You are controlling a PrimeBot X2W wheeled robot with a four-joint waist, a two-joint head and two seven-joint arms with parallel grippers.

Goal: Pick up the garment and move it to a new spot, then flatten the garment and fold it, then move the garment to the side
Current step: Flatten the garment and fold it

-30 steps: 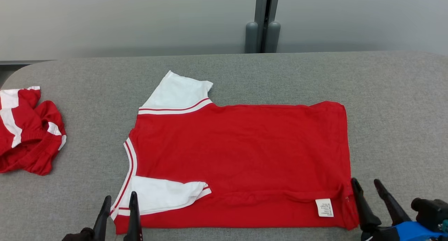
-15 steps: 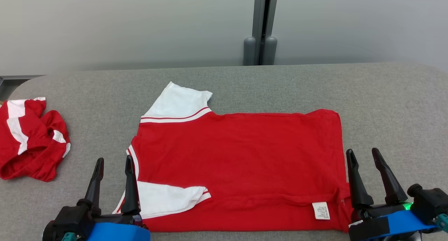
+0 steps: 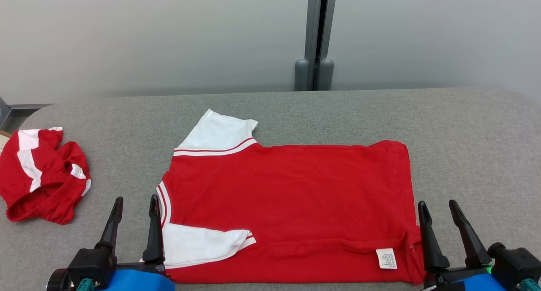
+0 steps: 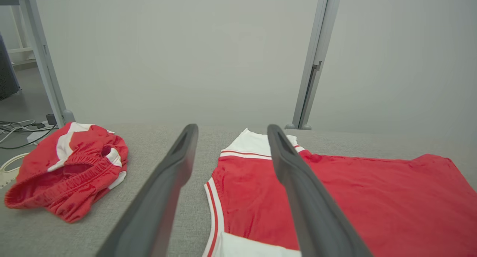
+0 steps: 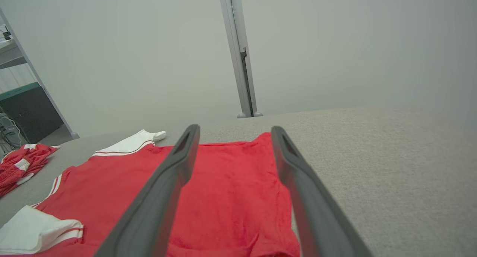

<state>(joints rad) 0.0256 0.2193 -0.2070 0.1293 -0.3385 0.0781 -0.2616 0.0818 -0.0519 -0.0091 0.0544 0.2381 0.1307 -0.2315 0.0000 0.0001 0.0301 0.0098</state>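
A red garment (image 3: 291, 202) with white sleeves lies spread flat on the grey table (image 3: 473, 147), collar end to the left, hem to the right; the near sleeve is folded inward and a white label shows at the near hem corner. The garment (image 4: 372, 201) and the same garment (image 5: 231, 190) show in both wrist views. My left gripper (image 3: 135, 202) is open at the near left, by the collar edge, with nothing between its fingers. At the near right my right gripper (image 3: 438, 205) stands open just beyond the hem corner, holding nothing.
A crumpled red and white piece of clothing (image 3: 42, 175) lies at the table's left end. A grey partition wall with a vertical post (image 3: 315, 37) stands behind the table. Bare grey surface stretches right of the hem.
The head camera has tilted up, so the whole scene sits lower in view. Both grippers have come farther into view at the near edge, still open. The garment lies as before.
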